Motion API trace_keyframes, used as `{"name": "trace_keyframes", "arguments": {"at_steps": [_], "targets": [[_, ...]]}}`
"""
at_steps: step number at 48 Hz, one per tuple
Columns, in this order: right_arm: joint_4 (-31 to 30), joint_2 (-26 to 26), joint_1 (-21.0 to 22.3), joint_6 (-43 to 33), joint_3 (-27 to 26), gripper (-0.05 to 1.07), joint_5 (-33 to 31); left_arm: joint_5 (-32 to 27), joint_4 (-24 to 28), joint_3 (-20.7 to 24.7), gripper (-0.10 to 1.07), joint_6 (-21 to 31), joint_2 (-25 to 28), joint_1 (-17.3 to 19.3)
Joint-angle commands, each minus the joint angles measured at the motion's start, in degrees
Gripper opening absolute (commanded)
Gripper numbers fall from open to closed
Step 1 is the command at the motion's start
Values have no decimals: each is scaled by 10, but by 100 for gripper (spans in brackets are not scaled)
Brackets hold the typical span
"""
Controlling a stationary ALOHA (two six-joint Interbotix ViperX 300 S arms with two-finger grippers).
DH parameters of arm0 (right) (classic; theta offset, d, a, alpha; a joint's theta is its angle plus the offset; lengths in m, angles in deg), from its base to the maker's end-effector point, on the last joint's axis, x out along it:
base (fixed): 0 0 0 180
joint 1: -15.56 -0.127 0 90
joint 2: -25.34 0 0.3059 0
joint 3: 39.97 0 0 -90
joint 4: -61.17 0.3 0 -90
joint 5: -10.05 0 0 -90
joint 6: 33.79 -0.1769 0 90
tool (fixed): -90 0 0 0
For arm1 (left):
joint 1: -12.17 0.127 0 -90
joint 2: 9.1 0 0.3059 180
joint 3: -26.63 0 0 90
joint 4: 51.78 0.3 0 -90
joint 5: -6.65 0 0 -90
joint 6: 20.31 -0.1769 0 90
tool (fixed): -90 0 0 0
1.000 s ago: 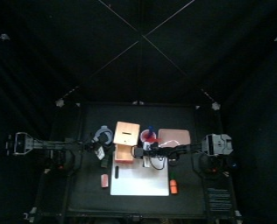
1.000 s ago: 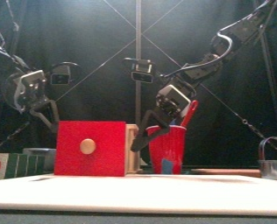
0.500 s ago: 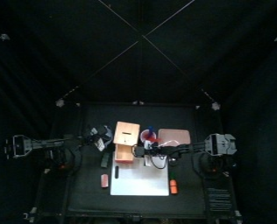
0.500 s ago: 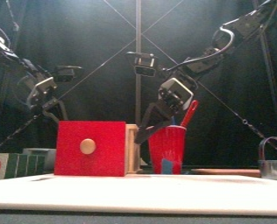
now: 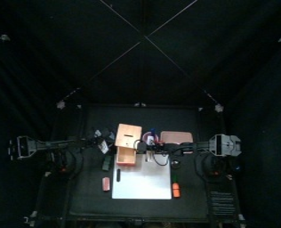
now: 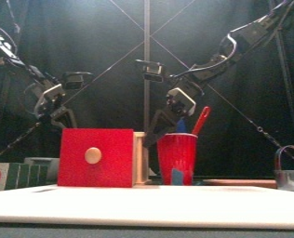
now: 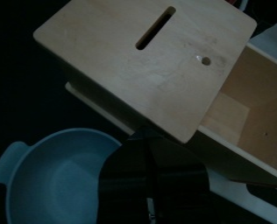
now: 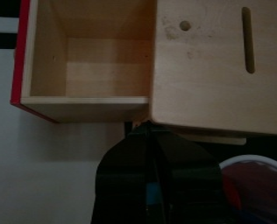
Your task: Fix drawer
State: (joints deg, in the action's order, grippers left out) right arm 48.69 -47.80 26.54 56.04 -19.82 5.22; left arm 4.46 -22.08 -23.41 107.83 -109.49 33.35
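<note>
Both arms have shifted over the past second: seen from the front, the left gripper (image 6: 57,113) has drifted toward the wooden box and sits a little higher, while the right gripper (image 6: 175,119) has risen and moved back from in front of the red cup (image 6: 179,159), where it hung low a second ago. Neither the cup nor the drawer (image 6: 98,157) has budged. The drawer stands near the middle of the surface (image 5: 137,191), just beside the cup, its red front panel with the round wooden knob facing the front edge; from above, its tan body (image 5: 129,143) lies between the two arms. The right wrist view looks into the tray (image 8: 88,57), pulled well out of the slotted casing (image 8: 223,66) and empty inside. The left wrist view shows the same casing (image 7: 147,61) close ahead, with a pale blue bowl (image 7: 53,171) just beside it. The left gripper's jaws stand together, clamped on nothing. The right gripper's jaws also look pressed together in its own view, holding nothing. My reading is that both arms are closing in on the box from opposite sides, one to steady the casing and the other to push the tray home; that push is not yet begun.
</note>
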Motion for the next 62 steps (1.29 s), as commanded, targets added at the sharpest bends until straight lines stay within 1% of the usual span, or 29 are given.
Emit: {"name": "trace_keyframes", "arguments": {"at_steps": [1,13,35,46,53,62], "targets": [[-1,-20,11,-1,-13,3,3,4,-4,16,23,1,2,-4],[-1,-20,22,-1,-13,3,3,6,-8,24,23,1,2,-16],[-1,-22,37,4,-15,3,3,10,-47,20,23,2,3,-41],[-1,-25,39,3,-12,3,3,6,-51,15,23,1,2,-41],[0,-29,33,-2,-9,3,2,-7,-49,12,23,-2,2,-38],[2,-33,11,-2,0,3,0,-12,-33,13,23,-4,1,-25]]}}
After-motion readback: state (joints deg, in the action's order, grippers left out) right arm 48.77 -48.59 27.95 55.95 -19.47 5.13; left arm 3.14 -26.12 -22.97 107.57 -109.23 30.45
